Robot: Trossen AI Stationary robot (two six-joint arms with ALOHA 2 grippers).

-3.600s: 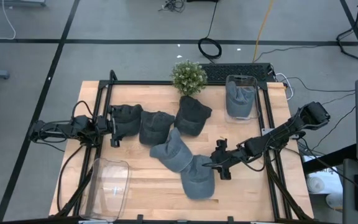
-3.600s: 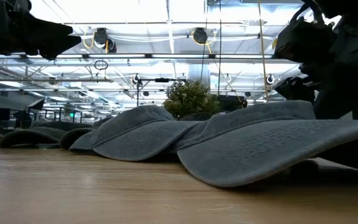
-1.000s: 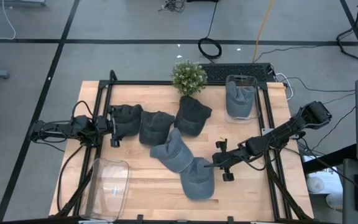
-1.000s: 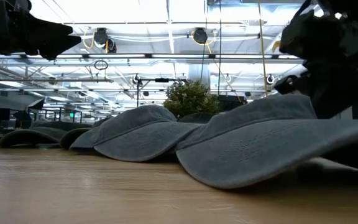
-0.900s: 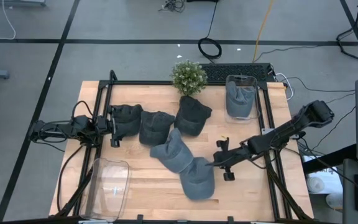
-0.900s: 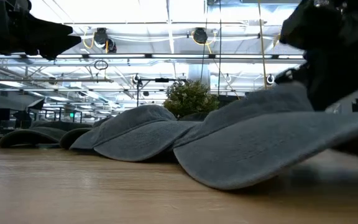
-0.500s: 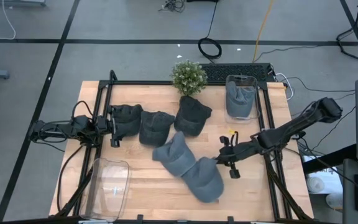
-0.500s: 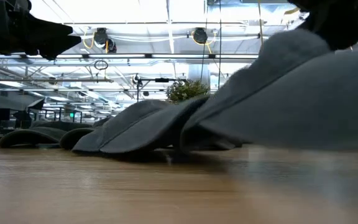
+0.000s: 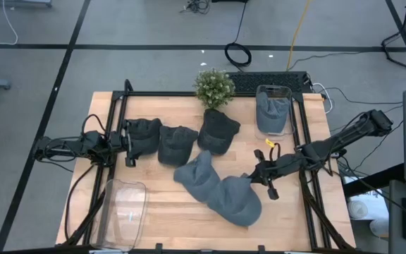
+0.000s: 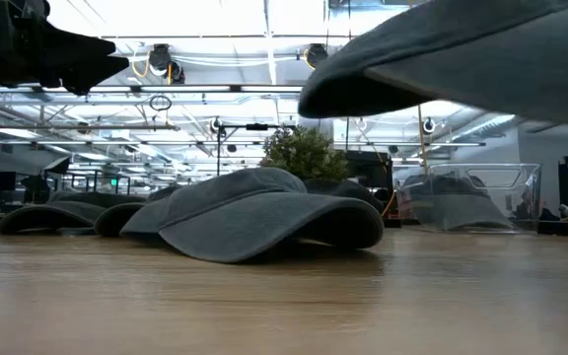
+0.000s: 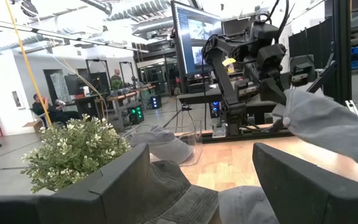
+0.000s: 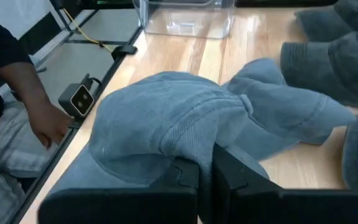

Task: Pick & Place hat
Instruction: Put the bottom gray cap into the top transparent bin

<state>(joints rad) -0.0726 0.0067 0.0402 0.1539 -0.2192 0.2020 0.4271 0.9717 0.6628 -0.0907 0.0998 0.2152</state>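
Right gripper is raised above the table, fingers clamping a grey fabric cap clear of the wood. I am counting six caps, two clear bins.

Evenly bright overhead; glaring ceiling lights in low view, blurred near tabletop, soft shadows.

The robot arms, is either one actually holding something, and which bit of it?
Yes. The right gripper is pinched shut on a grey hat, gripping a fold of fabric at its edge and lifting it off the table. The left gripper holds nothing.
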